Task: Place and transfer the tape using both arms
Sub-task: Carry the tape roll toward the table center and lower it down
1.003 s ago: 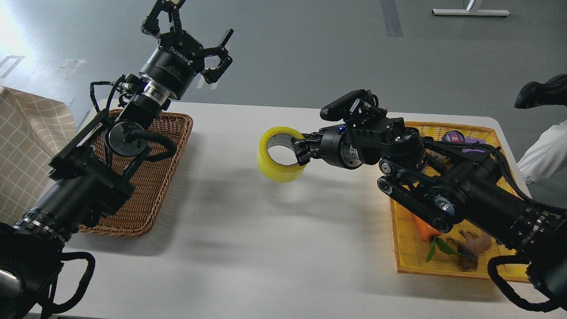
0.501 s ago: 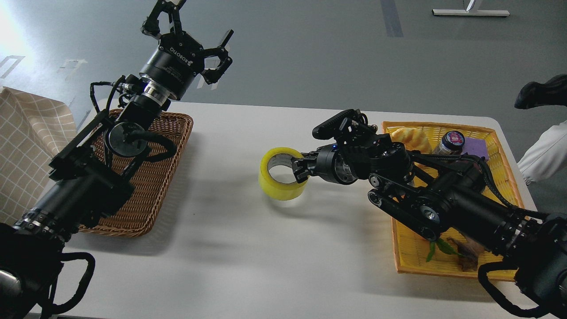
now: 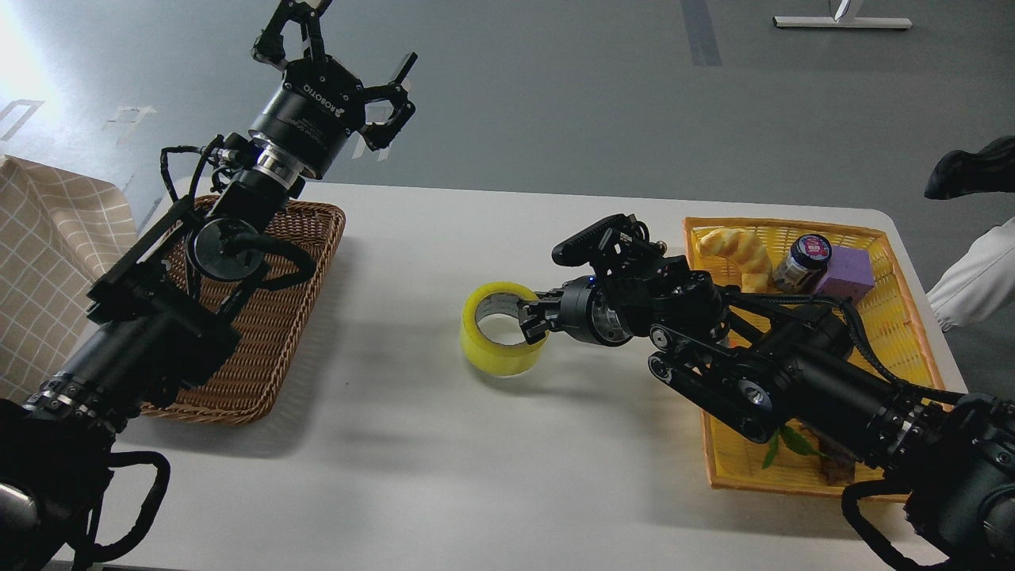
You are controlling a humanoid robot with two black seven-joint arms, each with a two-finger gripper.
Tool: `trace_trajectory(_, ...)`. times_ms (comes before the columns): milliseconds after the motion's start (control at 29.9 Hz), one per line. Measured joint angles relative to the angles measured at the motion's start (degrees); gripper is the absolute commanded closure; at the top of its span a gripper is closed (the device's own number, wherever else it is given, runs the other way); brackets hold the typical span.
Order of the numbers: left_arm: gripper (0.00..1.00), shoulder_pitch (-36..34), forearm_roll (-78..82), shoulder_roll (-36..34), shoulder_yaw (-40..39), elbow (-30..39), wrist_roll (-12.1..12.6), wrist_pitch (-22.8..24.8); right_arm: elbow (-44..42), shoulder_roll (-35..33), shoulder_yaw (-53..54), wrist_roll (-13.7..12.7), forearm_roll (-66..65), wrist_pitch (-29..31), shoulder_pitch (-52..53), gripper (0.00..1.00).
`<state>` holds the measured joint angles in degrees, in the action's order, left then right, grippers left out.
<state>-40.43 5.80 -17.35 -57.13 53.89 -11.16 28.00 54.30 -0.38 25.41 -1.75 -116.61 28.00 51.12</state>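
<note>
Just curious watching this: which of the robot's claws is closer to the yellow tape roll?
The right. The right gripper grips the tape by its rim; the left gripper hangs open, far off above the wicker basket.

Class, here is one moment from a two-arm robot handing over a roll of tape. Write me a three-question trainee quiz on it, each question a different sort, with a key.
1. True or false: the left gripper is closed on the tape.
2. Multiple choice: the tape is (A) in the wicker basket, (B) on or just above the white table, at its middle, (C) in the yellow tray.
3. Fill in: the right gripper grips the roll's ____ side.

Key: 1 false; it is open, raised above the basket. 2 B. 3 right, one finger inside the ring.
</note>
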Motion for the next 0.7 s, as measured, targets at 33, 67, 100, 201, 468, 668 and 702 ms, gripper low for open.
trace_trajectory(33,0.02,0.0,0.0,0.0,0.0,0.0,0.0,0.0,0.0,0.0,0.0,0.0,0.0,0.0,0.0,1.00)
trace_trajectory(67,0.02,0.0,0.0,0.0,0.0,0.0,0.0,0.0,0.0,0.0,-0.2,0.0,-0.1,0.0,-0.1,1.00)
trace_trajectory(100,0.02,0.0,0.0,-0.1,0.0,0.0,0.0,0.0,0.0,0.0,-0.5,0.0,-0.1,0.0,-0.1,1.00)
trace_trajectory(201,0.02,0.0,0.0,-0.1,0.0,0.0,0.0,0.0,-0.2,0.1,-1.2,0.0,-0.1,0.0,-0.1,1.00)
trace_trajectory(468,0.02,0.0,0.0,-0.1,0.0,0.0,0.0,0.0,-0.8,0.2,-1.6,0.0,0.0,0.0,-0.1,1.00)
trace_trajectory(668,0.02,0.0,0.0,-0.1,-0.1,0.0,0.0,0.0,-0.9,0.2,-1.5,0.0,0.0,0.0,-0.1,0.91)
trace_trajectory(702,0.02,0.0,0.0,-0.1,-0.1,0.0,0.0,0.0,-0.9,0.2,-1.5,0.0,0.0,0.0,-0.1,0.86)
